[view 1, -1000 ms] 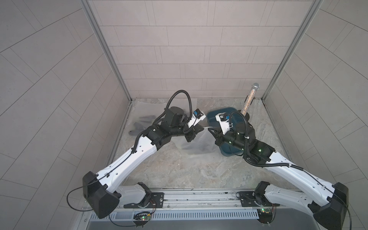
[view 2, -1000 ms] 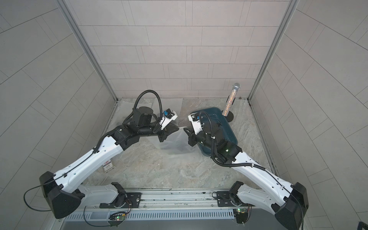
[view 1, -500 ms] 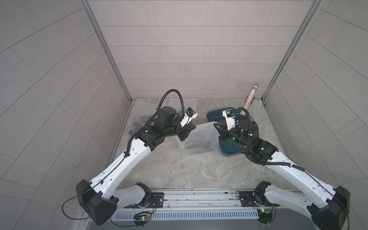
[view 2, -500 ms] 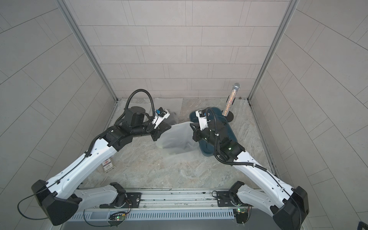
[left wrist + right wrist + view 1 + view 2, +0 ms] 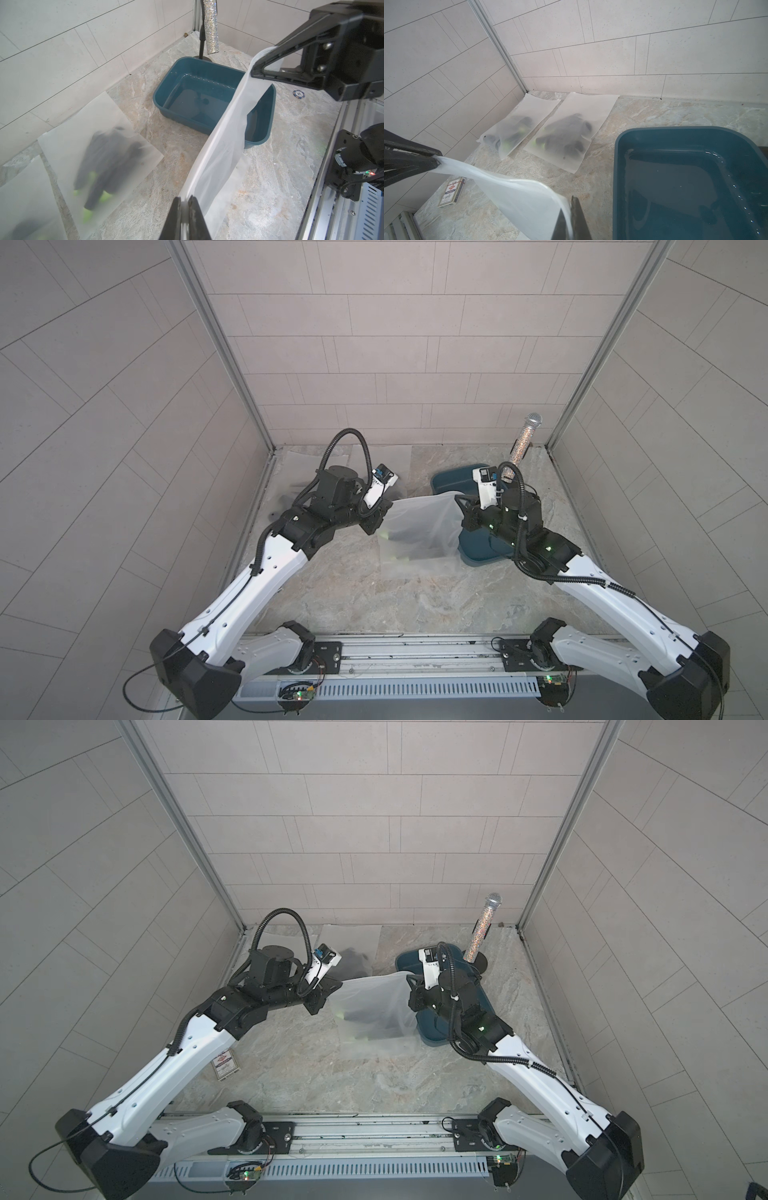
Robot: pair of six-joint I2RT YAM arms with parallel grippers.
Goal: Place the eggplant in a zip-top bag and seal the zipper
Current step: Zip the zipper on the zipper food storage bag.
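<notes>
A frosted zip-top bag (image 5: 419,526) (image 5: 374,1002) hangs stretched between my two grippers over the middle of the table. The eggplant (image 5: 409,537) (image 5: 370,1021) shows in both top views as a dark shape with green bits low inside it. My left gripper (image 5: 384,506) (image 5: 185,200) is shut on one end of the bag's top edge (image 5: 220,149). My right gripper (image 5: 457,499) (image 5: 569,204) is shut on the other end (image 5: 512,195). The wrist views do not show the eggplant in this bag.
A teal bin (image 5: 478,547) (image 5: 199,97) (image 5: 685,176) sits just behind and under the right gripper. Two other frosted bags with dark contents (image 5: 515,128) (image 5: 566,135) lie at the back left. A glittery microphone on a stand (image 5: 524,439), a card box (image 5: 226,1064) and a poker chip (image 5: 298,94) are also there.
The two grippers have moved apart, left one leftward and right one rightward, pulling the bag's top edge taut between them. Both stay shut on it.
</notes>
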